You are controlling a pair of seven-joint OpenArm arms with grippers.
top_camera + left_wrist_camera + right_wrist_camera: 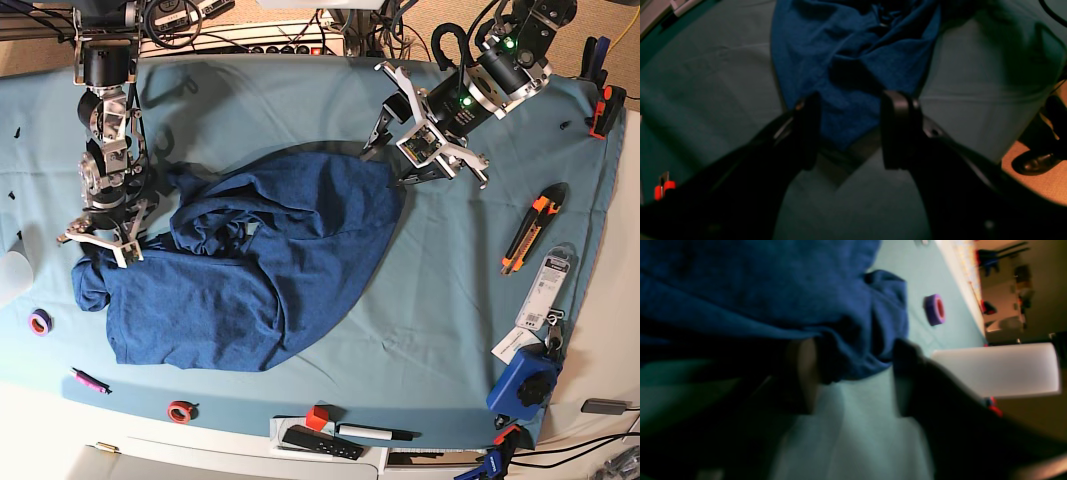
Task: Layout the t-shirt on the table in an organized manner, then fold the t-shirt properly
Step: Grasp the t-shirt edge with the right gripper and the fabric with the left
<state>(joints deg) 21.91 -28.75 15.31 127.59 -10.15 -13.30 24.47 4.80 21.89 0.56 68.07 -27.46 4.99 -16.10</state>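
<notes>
The dark navy t-shirt [270, 270] lies crumpled and bunched on the left half of the teal table [450, 300]. My left gripper [392, 158] is at the shirt's far right edge. In the left wrist view its fingers [900, 130] stand apart, and a pointed corner of the t-shirt [853, 50] lies between them on the table [706, 83]. My right gripper [100, 247] is at the shirt's left edge. In the blurred right wrist view my right gripper [855, 376] has its jaws apart astride a thick fold of the t-shirt [773, 290], just above the table [857, 426].
A purple tape roll [40, 322] lies left of the shirt. An orange utility knife [530, 232], a packaged item [545, 280] and a blue tool [525, 380] lie on the right. A pink marker [88, 380], a red ring [180, 410] and a red cube [317, 417] line the front edge.
</notes>
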